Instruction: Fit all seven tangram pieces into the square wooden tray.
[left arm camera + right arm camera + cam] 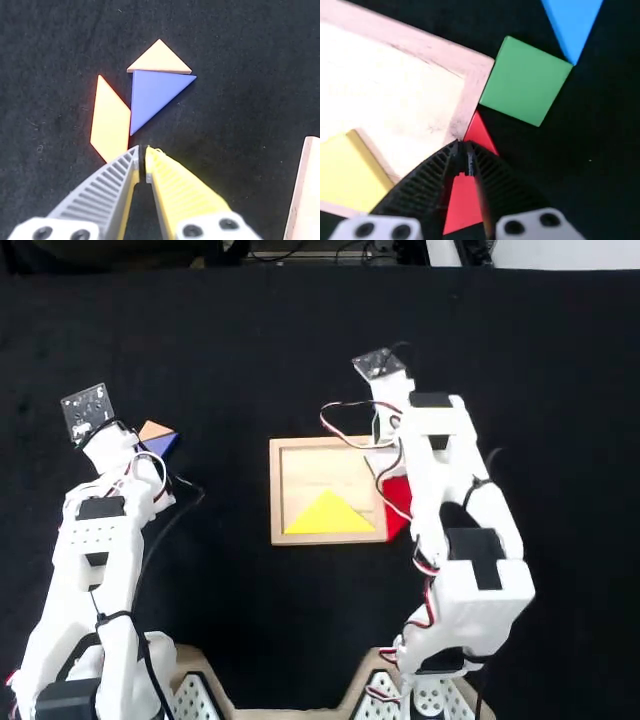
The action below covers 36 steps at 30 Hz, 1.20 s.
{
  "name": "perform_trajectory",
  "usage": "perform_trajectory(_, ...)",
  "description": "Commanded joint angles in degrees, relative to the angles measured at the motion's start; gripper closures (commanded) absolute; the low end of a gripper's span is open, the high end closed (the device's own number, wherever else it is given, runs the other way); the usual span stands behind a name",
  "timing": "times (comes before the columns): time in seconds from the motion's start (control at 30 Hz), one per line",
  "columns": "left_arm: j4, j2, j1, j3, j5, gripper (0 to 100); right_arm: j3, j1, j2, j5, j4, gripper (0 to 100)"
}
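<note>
Left claw (141, 150), fingers pressed shut on nothing, sits by the near tips of the orange parallelogram (109, 120) and dark blue triangle (152, 97), with a pale orange triangle (160, 59) touching the blue one's far edge. Right claw (462, 147), also shut and empty, is over the red triangle (481, 134) lying against the tray (470, 90) rim. The yellow triangle (345, 170) lies inside the tray; the green square (525, 87) and light blue triangle (572, 20) lie outside it on the table

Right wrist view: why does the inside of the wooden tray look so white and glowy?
Right wrist view: light bounces hard off the tray's pale floor, so it glares almost white. High view: the same floor looks evenly tan, no hot spot. Left wrist view: the black cloth soaks up light, so hardly any shadow shows beside the blue triangle.
</note>
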Motion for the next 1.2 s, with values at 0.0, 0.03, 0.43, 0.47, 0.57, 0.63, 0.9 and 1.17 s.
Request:
perform_trajectory(0.0, -0.8, -0.2, -0.7, -2.9, 0.7, 97, -0.6, 0.7, 0.3, 0.8, -1.3, 98.8)
perform_trajectory(0.03, -0.8, -0.2, -0.7, -2.9, 0.7, 97, -0.6, 0.8, 0.7, 0.8, -1.3, 98.8)
perform_trajectory(0.43, -1.1, -0.2, -0.5, -2.9, 0.7, 97, -0.5, -5.1, 2.3, 0.3, -0.9, 98.8)
perform_trajectory(0.47, -1.1, -0.2, -0.5, -2.9, 0.7, 97, -0.5, -5.8, 2.3, 0.3, -0.9, 98.8)
perform_trajectory(0.57, -1.1, -0.2, -0.6, -2.9, 0.7, 97, -0.6, -7.4, 2.3, -0.4, -0.9, 98.8)
perform_trajectory(0.63, -1.1, -0.2, -0.5, -2.9, 0.7, 97, -0.8, -7.9, 2.3, -2.5, -0.9, 98.8)
perform_trajectory(0.9, -1.1, -0.2, -0.7, -2.9, 0.6, 97, -1.1, -10.5, 2.3, -3.8, -0.9, 98.8)
perform_trajectory(1.17, -1.1, -0.2, -0.7, -2.9, 0.6, 97, -2.5, -5.2, -10.9, -5.4, 10.7, 98.8)
